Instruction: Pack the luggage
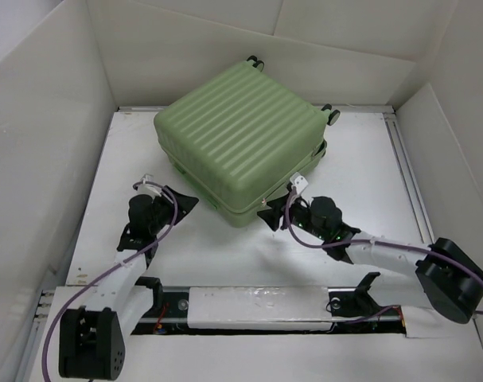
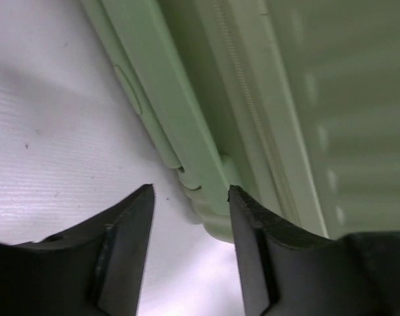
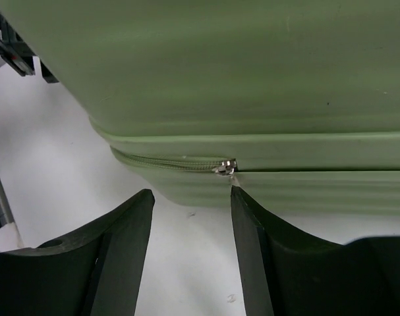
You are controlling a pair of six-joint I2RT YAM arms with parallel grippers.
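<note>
The pale green suitcase (image 1: 241, 147) lies closed, mid-table (image 1: 225, 263). The left pincer (image 2: 190, 194) and right pincer (image 3: 192, 194) gape partway, empty, flanking its near corner. The right faces the zipper pull (image 3: 225, 168), probably to work the zip.

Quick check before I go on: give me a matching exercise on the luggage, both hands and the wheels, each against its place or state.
Things:
1 luggage
2 left hand
3 right hand
4 wheels

Place or state:
a open, facing the zip pull
b black, at the luggage's far end
c open, by the luggage's left edge
d pale green, lid down

Pairs: 1-d, 2-c, 3-a, 4-b
</note>
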